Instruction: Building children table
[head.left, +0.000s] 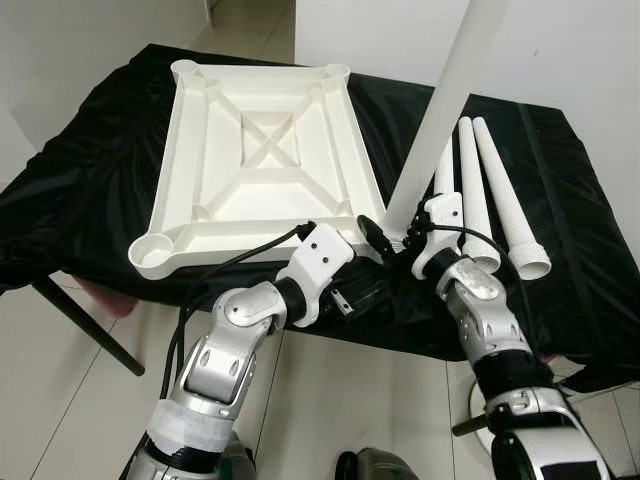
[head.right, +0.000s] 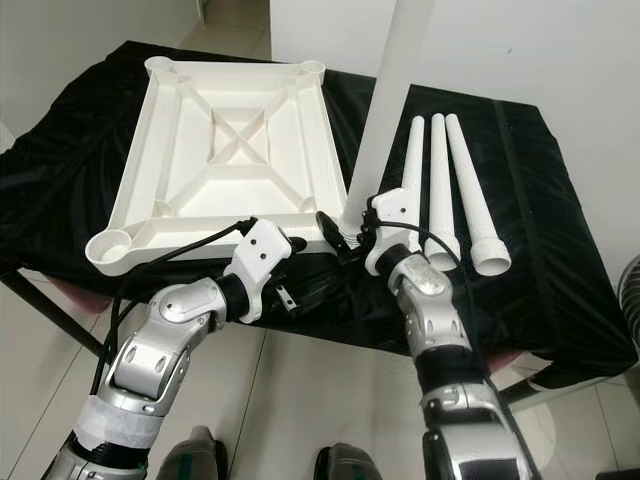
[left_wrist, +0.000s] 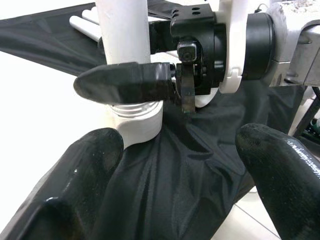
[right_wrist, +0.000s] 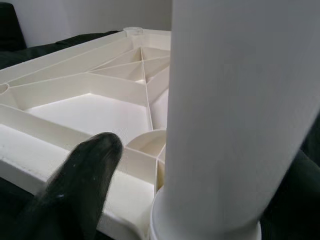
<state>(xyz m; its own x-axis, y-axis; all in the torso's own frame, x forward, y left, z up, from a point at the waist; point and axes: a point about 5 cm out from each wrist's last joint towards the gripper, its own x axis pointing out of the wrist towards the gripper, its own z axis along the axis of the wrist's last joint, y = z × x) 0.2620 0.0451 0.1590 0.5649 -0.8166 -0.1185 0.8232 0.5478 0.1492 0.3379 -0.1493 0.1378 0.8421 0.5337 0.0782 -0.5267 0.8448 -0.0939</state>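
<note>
Black cloth covers the work surface; white tabletop lies upside down on it, ribs up. Step in hand, by my reading: seating the first leg in the near-right corner socket. Right gripper is clamped around the leg's lower end, holding it about upright, its foot in the socket's mouth, not yet fully in. Left gripper hangs at the near table edge, fingers spread wide, gripping nothing. Next move likely needs the leg pressed down into the socket. Count: one tabletop, four legs, three spare legs lying side by side to the right.
</note>
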